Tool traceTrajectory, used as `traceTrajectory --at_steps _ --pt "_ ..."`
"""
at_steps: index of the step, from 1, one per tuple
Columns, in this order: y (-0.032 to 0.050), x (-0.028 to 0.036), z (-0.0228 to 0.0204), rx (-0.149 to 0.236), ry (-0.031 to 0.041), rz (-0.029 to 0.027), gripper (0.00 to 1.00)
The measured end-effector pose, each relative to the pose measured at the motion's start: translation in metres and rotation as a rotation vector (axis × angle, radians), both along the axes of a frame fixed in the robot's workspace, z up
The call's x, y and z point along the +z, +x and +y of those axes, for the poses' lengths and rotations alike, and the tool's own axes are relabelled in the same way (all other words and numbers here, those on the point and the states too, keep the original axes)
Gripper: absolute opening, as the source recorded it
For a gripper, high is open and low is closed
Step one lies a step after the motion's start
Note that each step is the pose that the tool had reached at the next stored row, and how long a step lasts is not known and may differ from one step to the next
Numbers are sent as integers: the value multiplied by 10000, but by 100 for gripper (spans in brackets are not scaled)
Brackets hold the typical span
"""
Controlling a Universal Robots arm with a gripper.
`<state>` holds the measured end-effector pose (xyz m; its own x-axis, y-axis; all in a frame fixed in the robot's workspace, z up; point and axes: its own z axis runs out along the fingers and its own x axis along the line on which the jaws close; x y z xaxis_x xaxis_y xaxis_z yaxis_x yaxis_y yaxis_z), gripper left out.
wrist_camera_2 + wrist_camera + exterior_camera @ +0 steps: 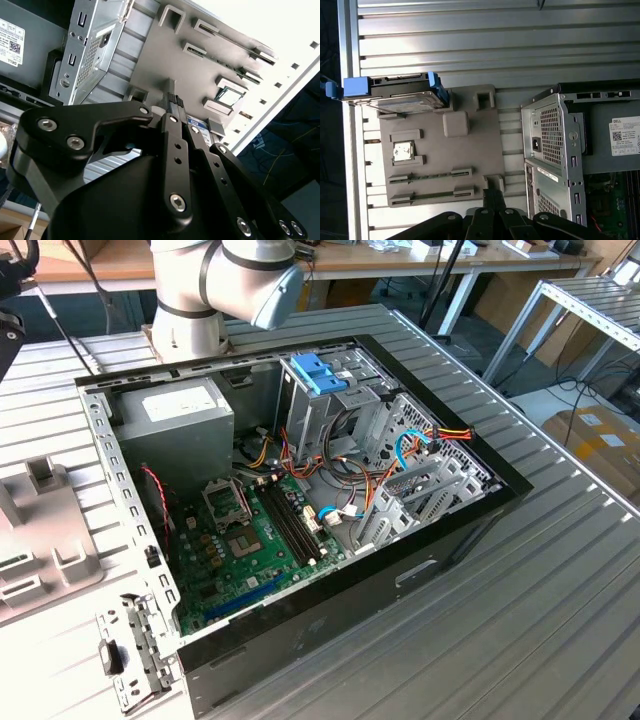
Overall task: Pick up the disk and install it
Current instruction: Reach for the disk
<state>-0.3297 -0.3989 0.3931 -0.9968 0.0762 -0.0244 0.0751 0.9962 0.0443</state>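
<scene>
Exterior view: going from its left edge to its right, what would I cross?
Pale grey plastic fixture plate → grey metal power-supply box with a white sticker → light-blue plastic latch tabs → red, yellow and black cable bundle → brown cardboard box.

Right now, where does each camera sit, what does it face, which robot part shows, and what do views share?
Exterior view: off the arm, raised, looking down into the open computer case; the arm shows beyond it.
First wrist view: on the wrist, facing the grey fixture plate bearing the disk; gripper shows.
Second wrist view: on the wrist, looking along the gripper.
Both wrist views share plate and case.
</scene>
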Motion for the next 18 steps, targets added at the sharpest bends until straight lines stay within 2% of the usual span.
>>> traceTrajectory --at_steps 18 --pt "-183 0 0 0 0 0 11"
